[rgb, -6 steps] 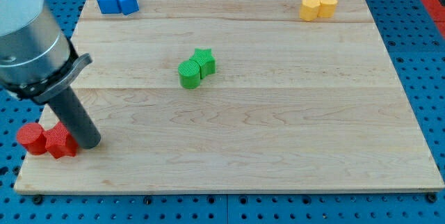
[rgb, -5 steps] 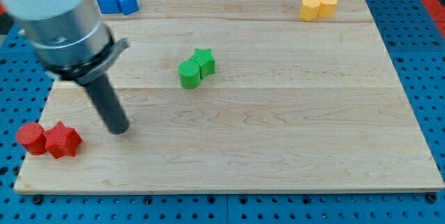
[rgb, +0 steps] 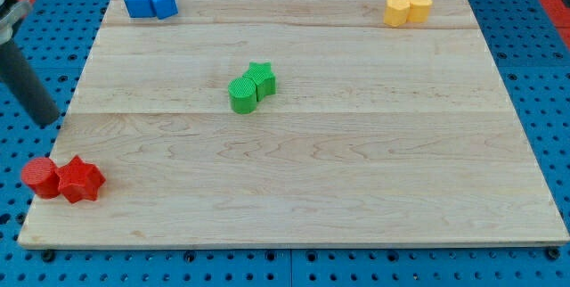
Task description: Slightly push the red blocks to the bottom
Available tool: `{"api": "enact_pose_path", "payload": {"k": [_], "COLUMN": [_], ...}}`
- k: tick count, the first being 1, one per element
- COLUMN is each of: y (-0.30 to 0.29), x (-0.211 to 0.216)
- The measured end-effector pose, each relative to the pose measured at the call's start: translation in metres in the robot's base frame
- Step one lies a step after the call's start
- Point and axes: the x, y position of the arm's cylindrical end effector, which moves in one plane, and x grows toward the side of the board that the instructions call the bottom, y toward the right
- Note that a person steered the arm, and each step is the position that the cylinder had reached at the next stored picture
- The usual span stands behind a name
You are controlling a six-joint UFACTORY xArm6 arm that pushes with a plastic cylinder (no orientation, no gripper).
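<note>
Camera view shows the red cylinder (rgb: 38, 177) and the red star block (rgb: 80, 180) touching side by side at the worktop's (rgb: 312, 189) left edge, low in the view, the cylinder overhanging that edge. They sit near the bottom edge with some bare wood below, so whether the slight push is done cannot be judged. My tip (rgb: 46, 121) stands off the worktop, above the reds and apart from them. There is no hand here; the rod holds nothing.
</note>
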Motion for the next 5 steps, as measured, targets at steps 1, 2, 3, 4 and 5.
{"api": "enact_pose_path", "payload": {"k": [1, 2, 3, 4, 5], "y": [0.000, 0.000, 0.000, 0.000, 0.000], "x": [0.046, 0.052, 0.053, 0.053, 0.057]}}
